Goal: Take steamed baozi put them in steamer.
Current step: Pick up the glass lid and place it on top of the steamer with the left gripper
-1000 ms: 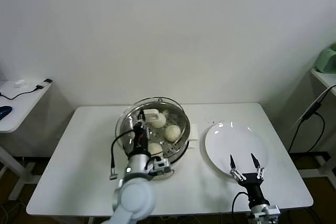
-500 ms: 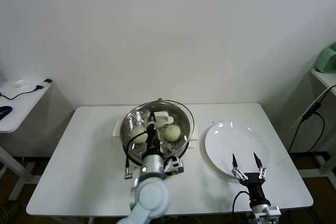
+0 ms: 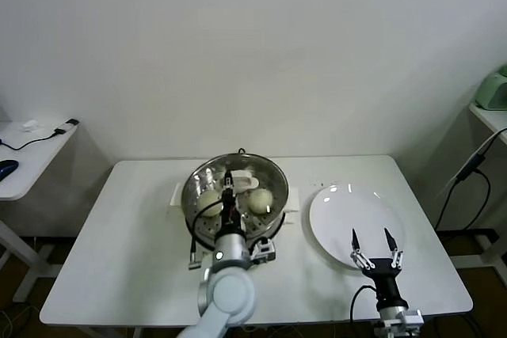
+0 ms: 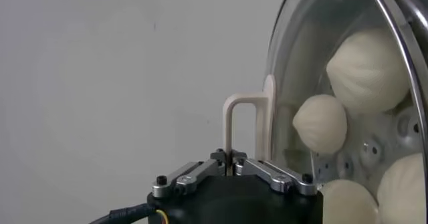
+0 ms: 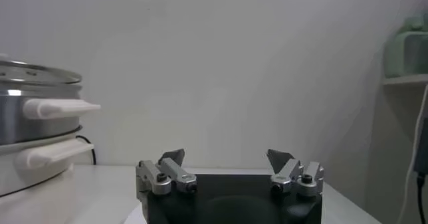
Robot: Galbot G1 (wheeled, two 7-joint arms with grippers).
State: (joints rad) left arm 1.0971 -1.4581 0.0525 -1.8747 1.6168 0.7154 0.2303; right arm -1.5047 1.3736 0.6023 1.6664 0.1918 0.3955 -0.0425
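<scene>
Glass lid (image 3: 238, 184) on steamer (image 3: 198, 223), left end effector (image 4: 231, 170) clamping handle (image 4: 246, 122)

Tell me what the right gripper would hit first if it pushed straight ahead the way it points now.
Probably nothing on the table. The right gripper, open, hangs over the near edge of the empty plate and points across it toward the back wall. The steamer sits off to the side, though depth is uncertain.
</scene>
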